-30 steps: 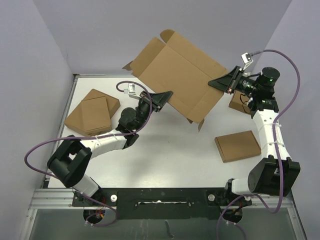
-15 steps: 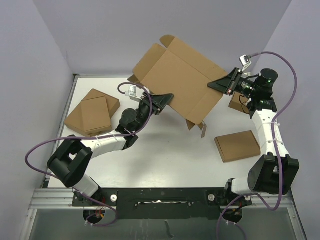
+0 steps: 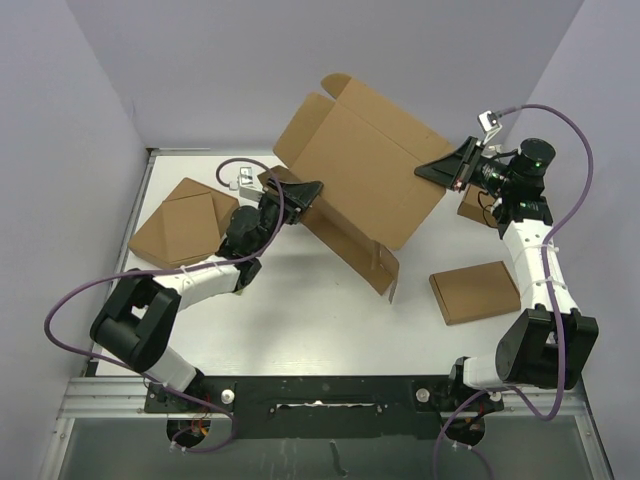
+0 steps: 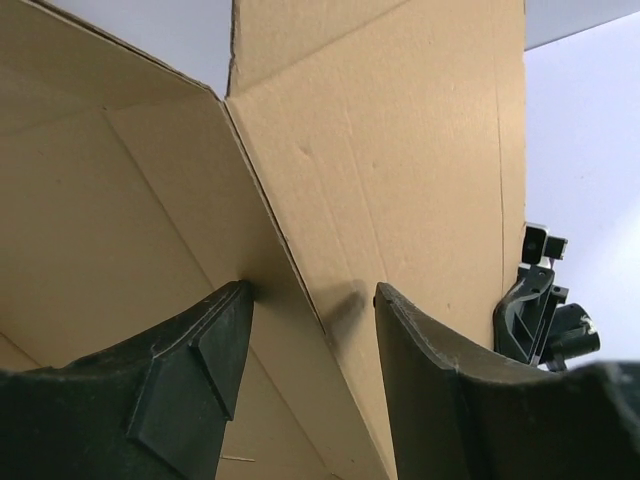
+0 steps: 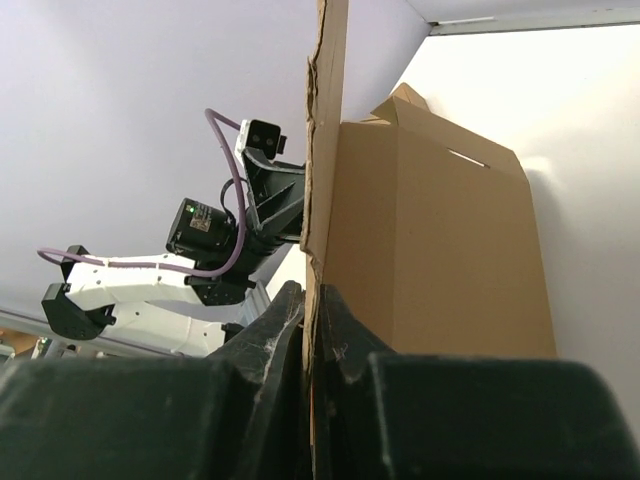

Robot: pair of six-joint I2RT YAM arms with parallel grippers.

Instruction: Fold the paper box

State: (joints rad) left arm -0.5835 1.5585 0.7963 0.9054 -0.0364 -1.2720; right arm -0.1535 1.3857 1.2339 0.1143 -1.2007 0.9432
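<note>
1. Fingers (image 4: 195, 375) of the left gripper (image 4: 310, 300) are standing spread, with nothing pinched between them. A fold line of the cardboard is running across the gap just beyond the tips. Whether either tip is touching the board cannot be told.
2. The right gripper (image 5: 312, 295) is pressing its fingers together on the right edge of the paper box (image 5: 430, 250). In the wrist view, the thin board is standing edge-on in the clamp.
3. The paper box (image 3: 360, 165) is hanging tilted in the air above the table (image 3: 300, 310), held up on its right side by the right gripper (image 3: 432, 170).
4. Its large panel is facing the overhead camera, with flaps rising along the far edge. A long panel is folding down from the near edge toward the tabletop and ends in a small flap.
5. The left gripper (image 3: 300, 192) is sitting at the box's left side, by the corner where the hanging panel meets the large one (image 4: 400, 150).
6. A stack of flat brown boxes (image 3: 185, 225) is lying on the left of the table, just beside the left arm (image 3: 200, 280).
7. Another flat brown box (image 3: 475, 290) is lying on the right, next to the right arm (image 3: 535, 265).
</note>
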